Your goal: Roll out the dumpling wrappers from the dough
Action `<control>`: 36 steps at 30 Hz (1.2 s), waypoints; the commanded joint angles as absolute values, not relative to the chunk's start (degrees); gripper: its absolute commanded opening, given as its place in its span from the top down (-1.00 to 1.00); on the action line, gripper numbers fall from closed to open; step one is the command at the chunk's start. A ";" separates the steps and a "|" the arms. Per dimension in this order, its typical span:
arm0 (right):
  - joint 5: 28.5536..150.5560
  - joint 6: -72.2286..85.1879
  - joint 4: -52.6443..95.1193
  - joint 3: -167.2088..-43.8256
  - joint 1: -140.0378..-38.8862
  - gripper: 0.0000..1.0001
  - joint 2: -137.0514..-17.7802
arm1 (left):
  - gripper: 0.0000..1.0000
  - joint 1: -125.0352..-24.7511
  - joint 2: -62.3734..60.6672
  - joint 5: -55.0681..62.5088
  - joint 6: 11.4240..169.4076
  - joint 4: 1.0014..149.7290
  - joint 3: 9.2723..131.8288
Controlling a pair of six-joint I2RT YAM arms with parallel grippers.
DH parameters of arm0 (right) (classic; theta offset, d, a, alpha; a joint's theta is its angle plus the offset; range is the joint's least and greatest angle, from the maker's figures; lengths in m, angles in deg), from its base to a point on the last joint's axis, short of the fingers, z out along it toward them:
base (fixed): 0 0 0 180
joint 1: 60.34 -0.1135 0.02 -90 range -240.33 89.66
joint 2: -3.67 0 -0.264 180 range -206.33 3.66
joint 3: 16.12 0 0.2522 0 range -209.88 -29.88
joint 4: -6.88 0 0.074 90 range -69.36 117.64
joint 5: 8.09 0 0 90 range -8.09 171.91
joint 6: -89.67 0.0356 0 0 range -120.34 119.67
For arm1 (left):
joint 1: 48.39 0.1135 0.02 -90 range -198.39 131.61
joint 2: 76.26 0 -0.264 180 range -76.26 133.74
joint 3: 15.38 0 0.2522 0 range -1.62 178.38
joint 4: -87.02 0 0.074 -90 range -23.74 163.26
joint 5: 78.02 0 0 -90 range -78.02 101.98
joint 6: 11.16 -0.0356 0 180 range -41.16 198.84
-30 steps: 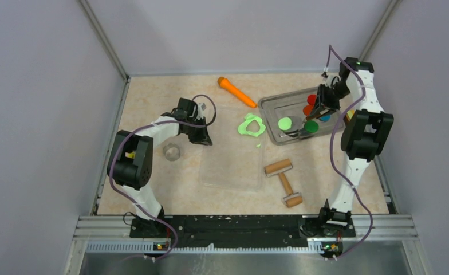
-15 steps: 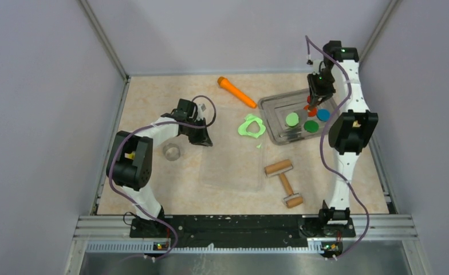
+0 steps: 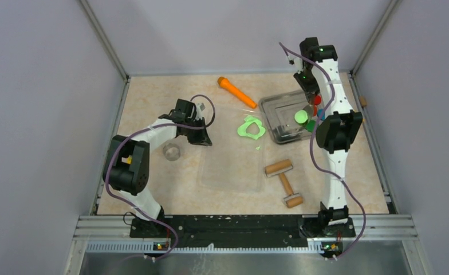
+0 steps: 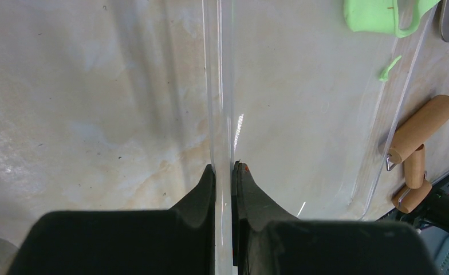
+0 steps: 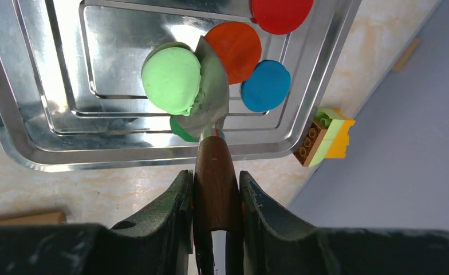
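A light green dumpling wrapper [image 5: 172,80] lies on the metal blade of a spatula [image 5: 213,106], held over the steel tray [image 5: 153,154]. My right gripper [image 5: 213,175] is shut on the spatula's brown wooden handle. From above, the wrapper [image 3: 300,117] shows over the tray [image 3: 274,109] at the back right. The dough [image 3: 251,127], a thin lime-green sheet with a hole, lies on the far right corner of the clear mat [image 3: 233,154]. My left gripper [image 4: 223,167] is shut on the mat's left edge [image 4: 219,86]. A piece of the dough [image 4: 377,14] shows in the left wrist view.
Red [image 5: 282,11], orange [image 5: 236,43], blue [image 5: 265,86] and dark green [image 5: 182,130] discs lie in the tray. A toy brick [image 5: 325,134] sits beside it. A wooden rolling pin [image 3: 284,182], an orange tool [image 3: 236,91] and a metal ring cutter [image 3: 172,152] lie on the table.
The right arm has swung back and to the left over the tray, carrying the wrapper on the spatula to the right. The left arm has stayed put.
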State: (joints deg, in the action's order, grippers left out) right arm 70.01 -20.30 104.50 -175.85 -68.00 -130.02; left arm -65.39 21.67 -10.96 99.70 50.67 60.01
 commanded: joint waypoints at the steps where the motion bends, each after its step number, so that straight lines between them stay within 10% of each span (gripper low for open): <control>1: 62.68 -23.27 100.15 -174.74 -67.87 1.00 -130.10 | 0.80 -65.80 18.48 -12.33 99.66 52.96 59.55; 36: 69.95 -22.87 97.00 -177.09 -81.69 1.00 -118.81 | 0.78 -65.80 18.43 -12.28 99.93 54.50 58.25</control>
